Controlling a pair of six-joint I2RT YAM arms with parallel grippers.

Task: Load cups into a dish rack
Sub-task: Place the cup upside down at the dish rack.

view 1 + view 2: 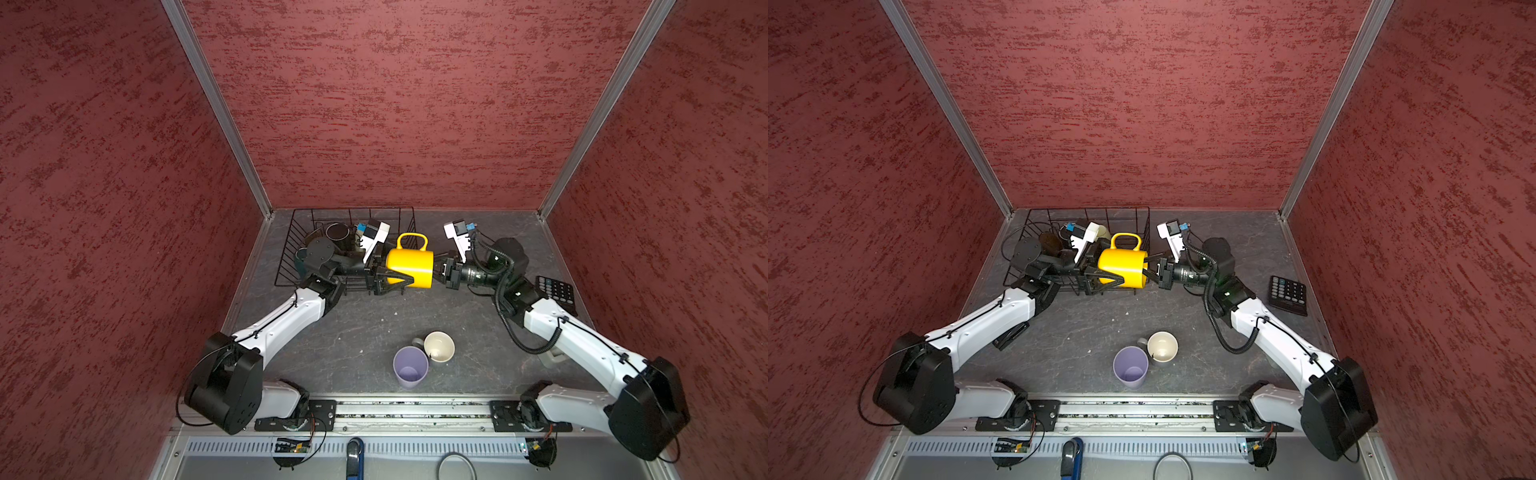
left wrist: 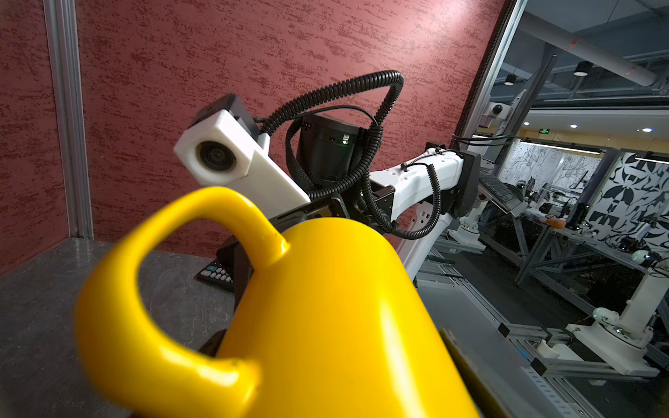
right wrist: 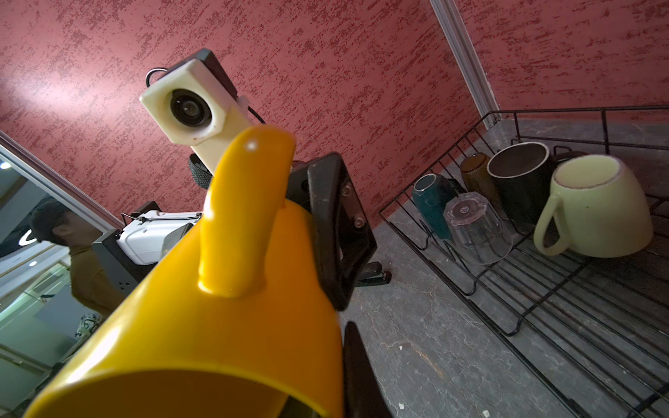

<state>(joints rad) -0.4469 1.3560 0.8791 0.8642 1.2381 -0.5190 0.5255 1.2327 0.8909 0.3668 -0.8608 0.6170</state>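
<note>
Left gripper [image 1: 397, 272] straddles the base end of the yellow mug [image 1: 411, 266], jaws apparently clamped, far finger hidden; right gripper [image 1: 436, 268] pinches its rim tight, mug sideways in the air just beside the dish rack [image 1: 332, 209]. Judgement: right releases only once left's hold is sure — then left tips it mouth-down onto bare rack wires.

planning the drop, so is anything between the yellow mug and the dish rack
Nothing visible does. The yellow mug hangs by the dish rack's near corner, held between the left gripper and right gripper. The pale green mug and clear glass sit further in; bare wire lies before them.
</note>
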